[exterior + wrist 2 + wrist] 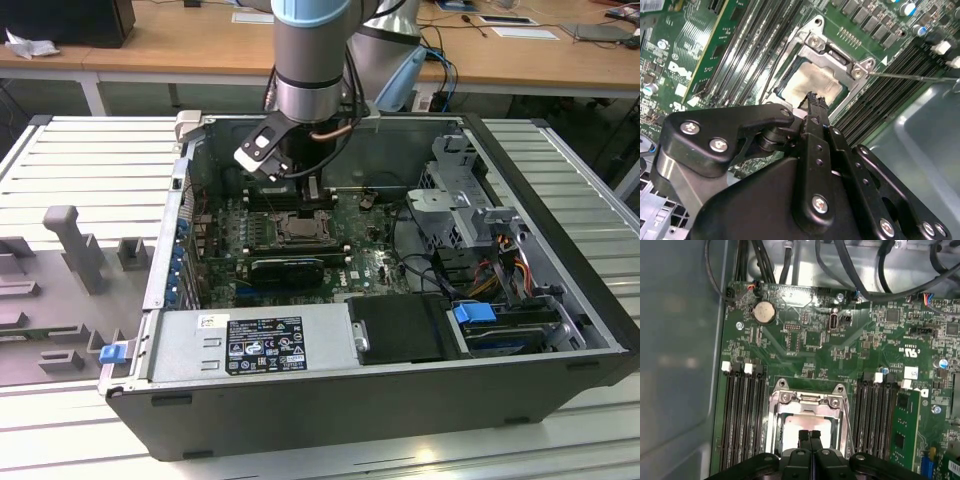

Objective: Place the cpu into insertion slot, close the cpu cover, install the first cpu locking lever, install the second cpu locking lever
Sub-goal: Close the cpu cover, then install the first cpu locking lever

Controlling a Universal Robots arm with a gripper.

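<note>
The insertion slot [300, 232] sits mid-board on the green motherboard inside the open computer case. The cpu [812, 82], a pale silvery square, lies in the slot and also shows in the first wrist view [789, 426]. The cpu cover [807, 401], a silver metal frame, lies down around the chip, its window showing the chip top. A thin wire locking lever [912, 77] sticks out sideways from the socket corner. My gripper [815, 99] hovers just above the chip with its black fingers pressed together and nothing between them; it also appears in the exterior view [298, 192].
Long black memory slots [742, 415] flank the socket on both sides [875, 415]. A black expansion card [288, 268] lies just in front of the socket. Case walls [170, 230], cables [410, 250] and a drive cage [460, 200] ring the board. A grey fixture [75, 245] stands outside on the table.
</note>
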